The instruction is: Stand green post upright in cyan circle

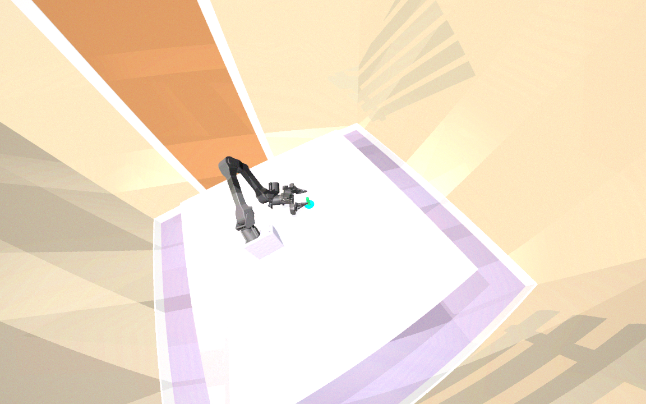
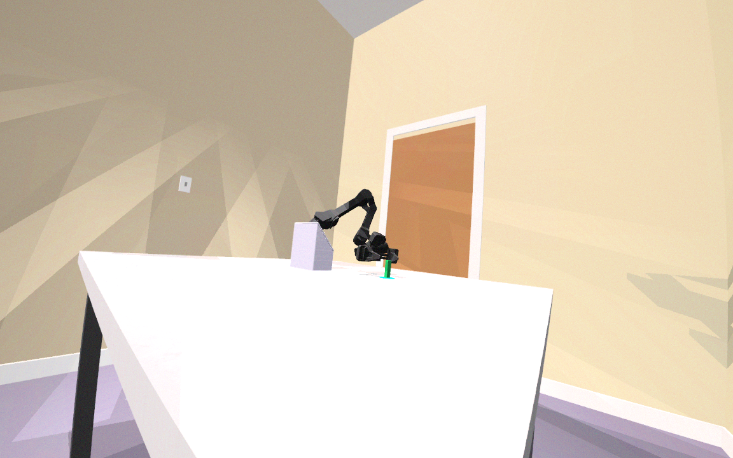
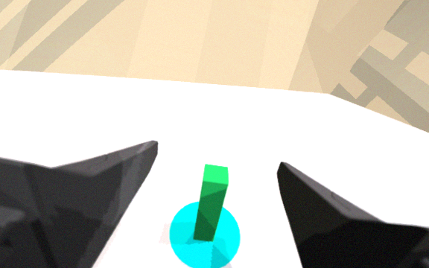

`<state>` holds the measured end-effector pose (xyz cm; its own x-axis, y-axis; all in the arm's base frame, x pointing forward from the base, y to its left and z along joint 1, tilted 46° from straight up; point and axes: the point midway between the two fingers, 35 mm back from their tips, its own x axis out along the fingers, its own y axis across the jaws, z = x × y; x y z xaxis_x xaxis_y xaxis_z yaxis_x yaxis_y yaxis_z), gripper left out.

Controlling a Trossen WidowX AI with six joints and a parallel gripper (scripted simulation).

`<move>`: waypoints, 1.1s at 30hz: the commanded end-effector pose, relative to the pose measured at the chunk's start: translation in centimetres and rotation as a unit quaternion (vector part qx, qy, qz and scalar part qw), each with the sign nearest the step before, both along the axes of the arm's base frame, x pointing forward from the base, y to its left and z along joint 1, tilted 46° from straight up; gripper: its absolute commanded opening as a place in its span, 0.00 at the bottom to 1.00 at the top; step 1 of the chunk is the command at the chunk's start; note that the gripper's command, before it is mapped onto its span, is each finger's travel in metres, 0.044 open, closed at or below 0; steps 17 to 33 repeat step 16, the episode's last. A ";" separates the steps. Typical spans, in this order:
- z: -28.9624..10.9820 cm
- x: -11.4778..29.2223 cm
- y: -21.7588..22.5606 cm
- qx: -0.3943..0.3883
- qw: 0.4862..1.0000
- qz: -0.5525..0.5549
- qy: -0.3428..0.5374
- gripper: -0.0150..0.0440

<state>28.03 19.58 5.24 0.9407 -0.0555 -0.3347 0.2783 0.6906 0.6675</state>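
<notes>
The green post (image 3: pixel 211 202) (image 2: pixel 386 268) (image 1: pixel 308 201) stands upright with its foot inside the cyan circle (image 3: pixel 185 238) (image 1: pixel 310 205) on the white table (image 1: pixel 345 281) (image 2: pixel 312 353) (image 3: pixel 51 112). My gripper (image 3: pixel 218 156) (image 1: pixel 299 197) (image 2: pixel 382 254) is open. Its two dark fingers stand wide apart on either side of the post, and neither touches it. In the wrist view the post leans slightly to the right in the picture.
The arm's base sits on a pale lilac block (image 1: pixel 265 242) (image 2: pixel 309 245) on the table, left of the circle. An orange door (image 2: pixel 431 199) (image 1: pixel 165 75) is in the wall behind. The table's far edge runs a little beyond the post.
</notes>
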 end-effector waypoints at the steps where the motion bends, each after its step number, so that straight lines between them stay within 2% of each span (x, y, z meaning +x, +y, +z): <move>1: 1.7 0.3 -1.4 0.002 1.000 0.000 -0.002 0.93; 12: 4.8 0.5 -5.0 0.001 1.000 -0.001 -0.006 0.93; 33: 4.8 0.5 -5.0 -0.002 1.000 0.001 -0.003 0.93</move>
